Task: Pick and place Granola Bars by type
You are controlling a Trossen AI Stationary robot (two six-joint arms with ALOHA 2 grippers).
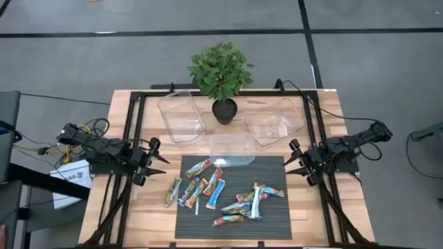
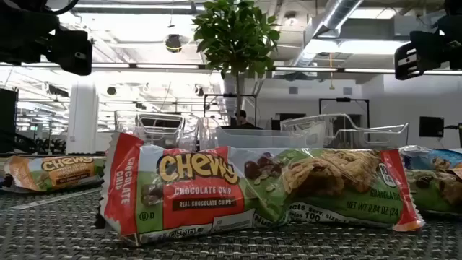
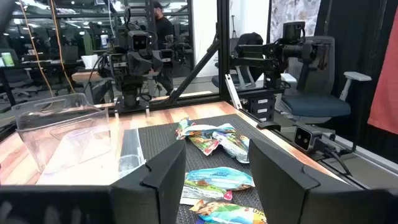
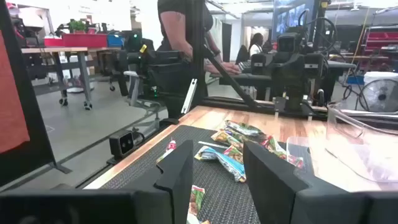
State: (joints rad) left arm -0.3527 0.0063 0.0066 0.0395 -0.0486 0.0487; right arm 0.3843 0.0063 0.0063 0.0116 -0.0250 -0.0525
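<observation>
Twelve-odd Granola Bars (image 1: 221,194), loose on the table's dark mat (image 1: 277,169) from above; low view: light, crinkly, slippery wrappers, best pinched mid-length; wrist views: left hand (image 3: 214,177) and right hand (image 4: 217,168) parted, empty.

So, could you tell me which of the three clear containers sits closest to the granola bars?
The smallest clear container, the one in front of the potted plant. Its front edge overlaps the dark mat where the granola bars lie; the other two sit farther back on bare wood.
</observation>
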